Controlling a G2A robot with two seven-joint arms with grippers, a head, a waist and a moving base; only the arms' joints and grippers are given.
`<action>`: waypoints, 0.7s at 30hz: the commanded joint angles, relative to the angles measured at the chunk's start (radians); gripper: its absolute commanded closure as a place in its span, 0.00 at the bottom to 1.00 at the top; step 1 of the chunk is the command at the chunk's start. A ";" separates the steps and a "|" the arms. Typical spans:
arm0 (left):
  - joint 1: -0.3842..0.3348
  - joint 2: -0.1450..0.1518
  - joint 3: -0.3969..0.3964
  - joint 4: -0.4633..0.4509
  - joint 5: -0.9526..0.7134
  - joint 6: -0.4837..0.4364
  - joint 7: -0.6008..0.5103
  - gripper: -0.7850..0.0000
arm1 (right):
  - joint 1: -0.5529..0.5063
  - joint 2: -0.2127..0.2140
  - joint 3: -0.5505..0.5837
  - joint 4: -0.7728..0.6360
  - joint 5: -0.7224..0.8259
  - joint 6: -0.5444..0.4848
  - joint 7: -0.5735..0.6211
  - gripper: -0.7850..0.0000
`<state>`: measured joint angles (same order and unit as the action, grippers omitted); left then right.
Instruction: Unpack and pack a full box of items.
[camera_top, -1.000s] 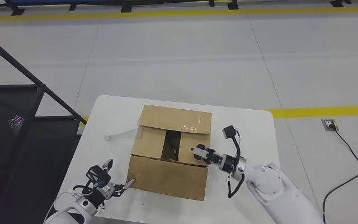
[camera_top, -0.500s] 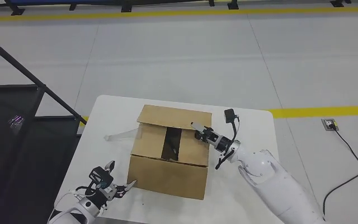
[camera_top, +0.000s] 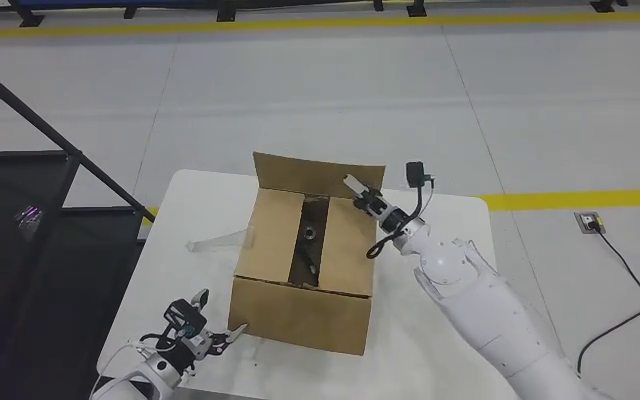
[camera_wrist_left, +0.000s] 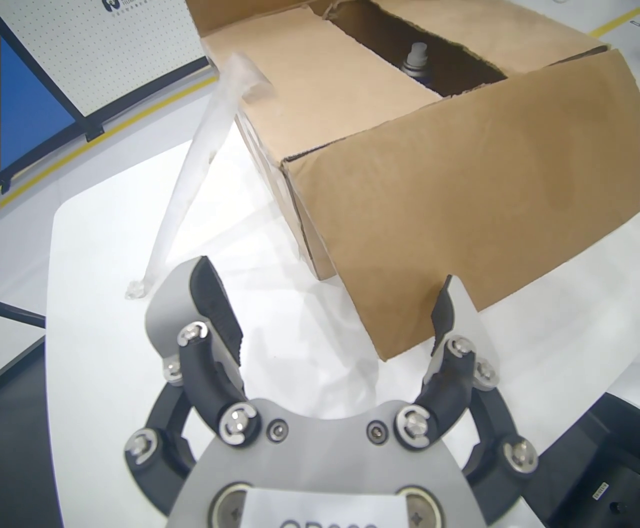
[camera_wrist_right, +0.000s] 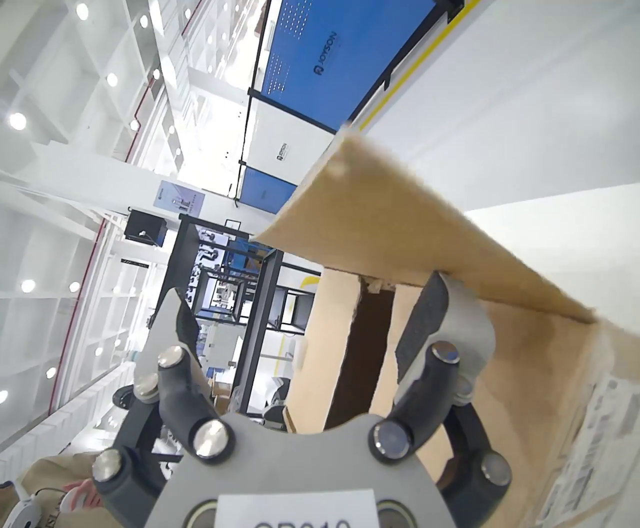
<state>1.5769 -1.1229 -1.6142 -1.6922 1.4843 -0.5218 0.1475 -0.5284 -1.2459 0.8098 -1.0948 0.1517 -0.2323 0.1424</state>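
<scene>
Where the box stood: the cardboard box (camera_top: 300, 290) sat in the middle of the white table (camera_top: 440, 330), nearer the far edge than the robot's one.
Far flap: the far flap (camera_top: 315, 172) stood raised, tilted up off the top.
Side flaps: the two side flaps (camera_top: 275, 235) lay flat, with a dark gap between them.
Near flap: the near flap (camera_wrist_left: 450, 200) appeared to hang down outside the front wall.
Contents: the cap and neck of a dark bottle (camera_wrist_left: 416, 59) showed through the gap; what else lay inside could not be told.
Right tool: the right tool (camera_top: 358, 190) was at the far right corner of the box, spread wide and gripping nothing, with one finger (camera_wrist_right: 430, 310) pressed against the underside of the raised flap.
Left tool: the left tool (camera_wrist_left: 324, 274) hung low over the table just beside the box's near left corner, spread wide and empty.
Tape strip: a clear tape strip (camera_top: 215, 242) trailed from the box's left side down onto the table.
Step in hand: unpacking looked barely begun, with the side flaps not yet turned back.
How the flaps would handle: light, stiff board that hinges at its crease; it would likely spring back if let go early, so a push or a pinch near the free edge, along the gap, seemed best.
How the box would handle: if full, probably heavy and hard to slide, though the side walls could bow if squeezed.
How the bottle would handle: likely smooth, round and slippery; the narrow neck looked the surest place to take it.
</scene>
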 joint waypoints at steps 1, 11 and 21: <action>0.000 0.000 0.002 0.001 0.000 0.001 0.000 0.00 | 0.028 -0.015 -0.015 0.043 -0.023 0.005 -0.039 0.00; 0.007 0.002 0.010 -0.001 -0.002 0.017 -0.009 0.00 | 0.152 -0.113 -0.113 0.247 -0.116 0.059 -0.164 0.00; 0.021 0.005 0.013 -0.017 -0.001 0.027 -0.008 0.00 | 0.237 -0.198 -0.148 0.459 -0.095 0.063 -0.117 0.00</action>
<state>1.5964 -1.1187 -1.6002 -1.7066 1.4819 -0.4953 0.1390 -0.2963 -1.4386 0.6610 -0.6534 0.0519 -0.1616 0.0224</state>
